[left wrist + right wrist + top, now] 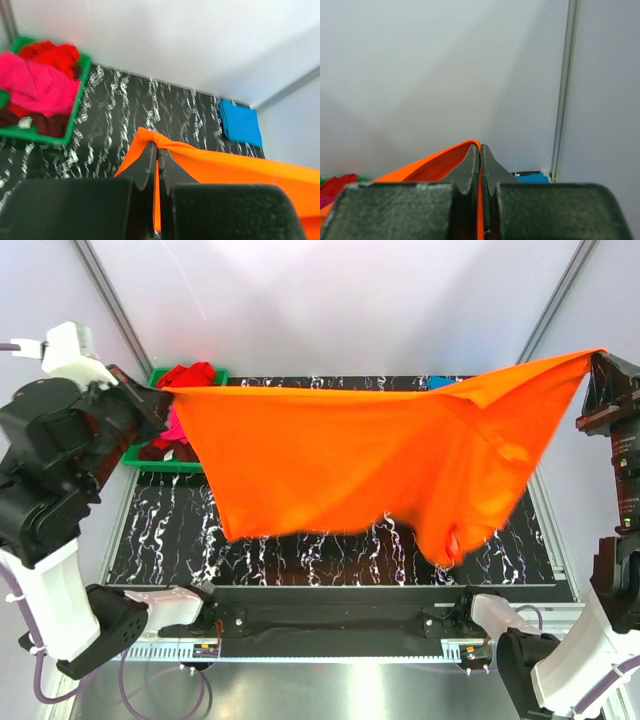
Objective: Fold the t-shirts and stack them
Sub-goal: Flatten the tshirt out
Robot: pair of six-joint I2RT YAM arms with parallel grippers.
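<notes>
The bright orange t-shirt [350, 465] hangs stretched in the air between my two grippers, above the black marbled table [170, 535]. My left gripper [160, 400] is shut on its left corner; the left wrist view shows orange cloth [225, 167] pinched between the fingers. My right gripper [595, 365] is shut on its right corner, held higher; orange cloth [435, 167] shows there too. A folded teal-blue t-shirt [241, 122] lies at the table's far right. The magenta-pink t-shirt [37, 85] and the red t-shirt [55, 54] lie crumpled in the green tray [75, 112].
The green tray [140, 460] stands at the table's far left, behind my left arm. White walls and metal frame posts [555, 300] close the back. A black rail [340, 610] runs along the near edge between the arm bases.
</notes>
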